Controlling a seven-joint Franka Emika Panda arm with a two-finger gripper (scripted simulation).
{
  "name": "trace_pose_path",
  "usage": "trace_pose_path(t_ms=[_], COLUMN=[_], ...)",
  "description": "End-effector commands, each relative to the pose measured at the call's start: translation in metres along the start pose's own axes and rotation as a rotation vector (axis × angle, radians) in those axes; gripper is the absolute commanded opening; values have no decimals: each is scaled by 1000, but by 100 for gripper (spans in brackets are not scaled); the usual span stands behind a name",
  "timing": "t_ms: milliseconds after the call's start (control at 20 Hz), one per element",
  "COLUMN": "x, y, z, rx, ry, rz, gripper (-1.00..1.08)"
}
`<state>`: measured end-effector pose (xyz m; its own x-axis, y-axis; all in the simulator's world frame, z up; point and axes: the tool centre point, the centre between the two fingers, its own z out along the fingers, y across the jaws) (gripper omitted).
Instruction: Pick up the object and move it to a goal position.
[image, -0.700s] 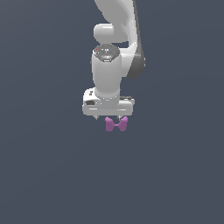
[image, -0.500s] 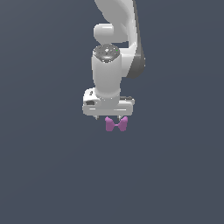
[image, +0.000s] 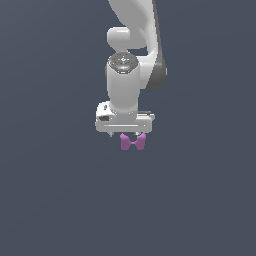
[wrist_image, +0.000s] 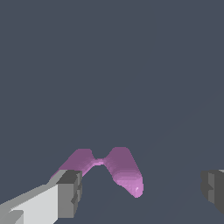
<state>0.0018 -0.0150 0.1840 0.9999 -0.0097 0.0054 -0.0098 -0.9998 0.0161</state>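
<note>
The object (image: 133, 142) is a small magenta-pink bow-tie-shaped piece lying on the dark grey floor. It shows just below the white gripper (image: 131, 135) in the exterior view. In the wrist view the object (wrist_image: 118, 168) lies only partly between the two grey fingertips, close to one fingertip (wrist_image: 70, 192) and far from the other (wrist_image: 214, 186). The gripper (wrist_image: 142, 189) is open wide and holds nothing. One jaw is over a lobe of the piece, the other well clear of it. I cannot tell whether the near fingertip touches a lobe.
The white arm (image: 132, 45) rises straight above the gripper. A plain dark grey floor (image: 60, 200) spreads all around. No other object or edge shows.
</note>
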Motion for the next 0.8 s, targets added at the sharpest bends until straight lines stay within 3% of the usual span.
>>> trace_pose_path(t_ms=[0, 250, 750], x=[-1, -6, -25], y=[-4, -20, -68], z=[3, 13, 41], rx=[4, 20, 78], ry=[-14, -70, -236], rz=[-9, -42, -146], gripper=[108, 108, 108])
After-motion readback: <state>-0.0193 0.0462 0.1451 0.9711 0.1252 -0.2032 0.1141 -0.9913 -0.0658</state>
